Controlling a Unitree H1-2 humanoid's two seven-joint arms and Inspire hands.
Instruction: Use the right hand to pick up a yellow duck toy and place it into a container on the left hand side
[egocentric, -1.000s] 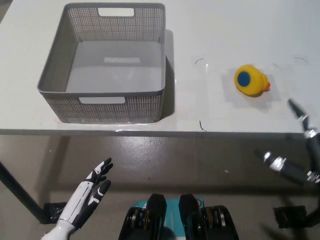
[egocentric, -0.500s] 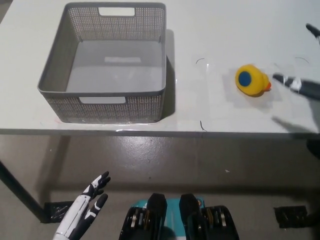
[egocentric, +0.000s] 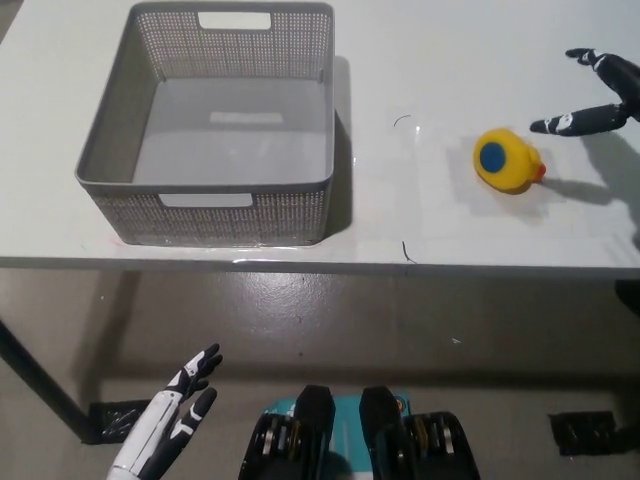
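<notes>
No readable writing. Right hand (egocentric: 600, 95) spread open, holding nothing; yellow duck toy (egocentric: 508, 161) just left-below its fingertips, apart. Grey basket (egocentric: 215, 128) far left. Left hand (egocentric: 165, 430) open, low.

One yellow duck (egocentric: 508, 161), one grey basket (egocentric: 215, 125), one table (egocentric: 420, 60).

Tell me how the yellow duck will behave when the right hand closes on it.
The yellow duck looks rounded and glossy, so it may roll or slip away if nudged off-centre. It is probably a light, soft toy, likely to squash slightly. The open right hand hovers beside it, not touching.
</notes>
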